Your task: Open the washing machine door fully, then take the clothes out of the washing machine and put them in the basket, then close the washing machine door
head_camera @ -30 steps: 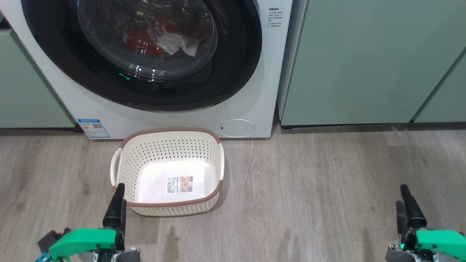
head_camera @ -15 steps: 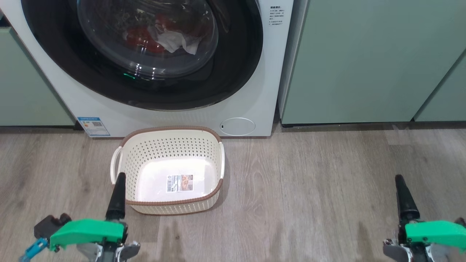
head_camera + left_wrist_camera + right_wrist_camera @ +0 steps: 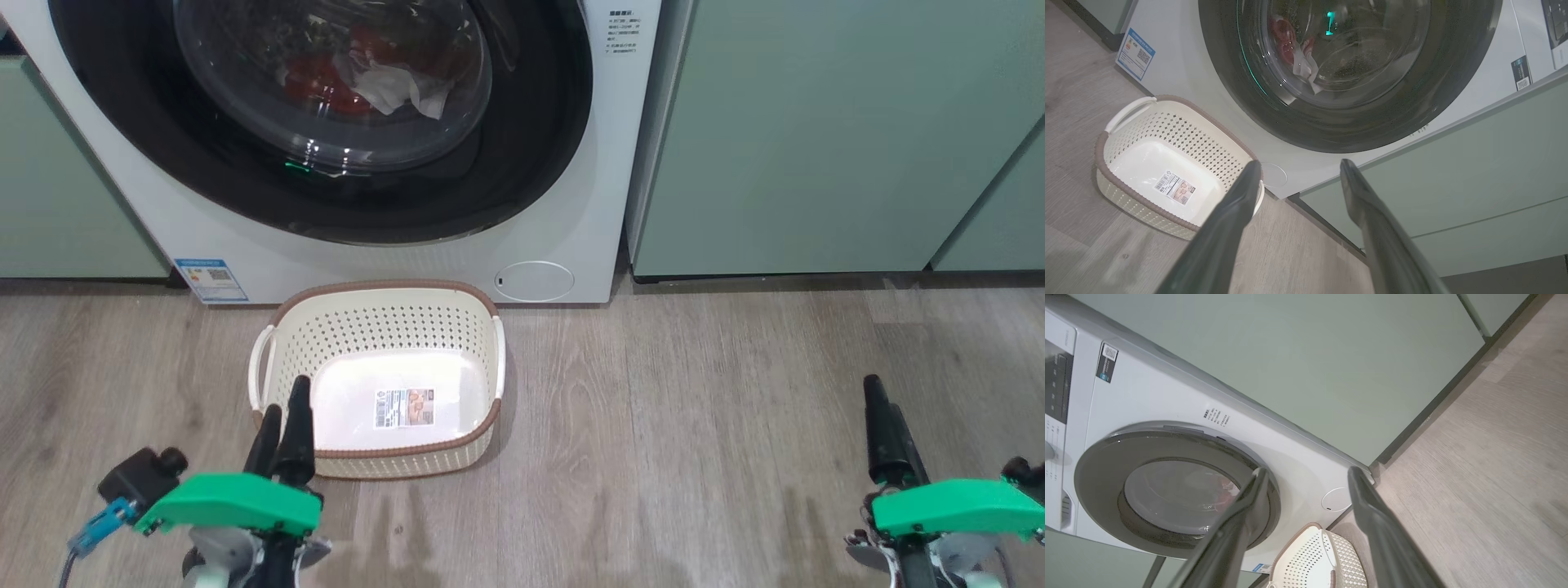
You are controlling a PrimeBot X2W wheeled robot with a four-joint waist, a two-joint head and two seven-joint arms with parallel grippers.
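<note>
The white washing machine [image 3: 571,204] stands at the top of the head view. Its door [image 3: 531,122], a glossy black ring around a glass bowl, lies against the machine's front. Behind the glass lie the red and white clothes [image 3: 384,77]. On the floor before the machine sits the cream basket [image 3: 384,286], nothing in it but the label on its base. My left gripper [image 3: 286,396] hovers open at the basket's near left corner. My right gripper [image 3: 882,396] is open over bare floor far to the right. The left wrist view shows the left gripper [image 3: 1300,162], door [image 3: 1453,81], clothes [image 3: 1294,53] and basket [image 3: 1102,139].
Pale green cabinets [image 3: 816,139] flank the machine on both sides. A round hatch [image 3: 535,280] and a blue sticker [image 3: 210,279] mark the machine's lower front. Wood-look floor [image 3: 694,425] stretches between basket and right gripper. The right wrist view shows the right gripper [image 3: 1307,469] and the door [image 3: 1098,473].
Both grippers have moved forward, further up the head view. The left one has turned so both fingers show beside the basket. The camera has shifted slightly.
</note>
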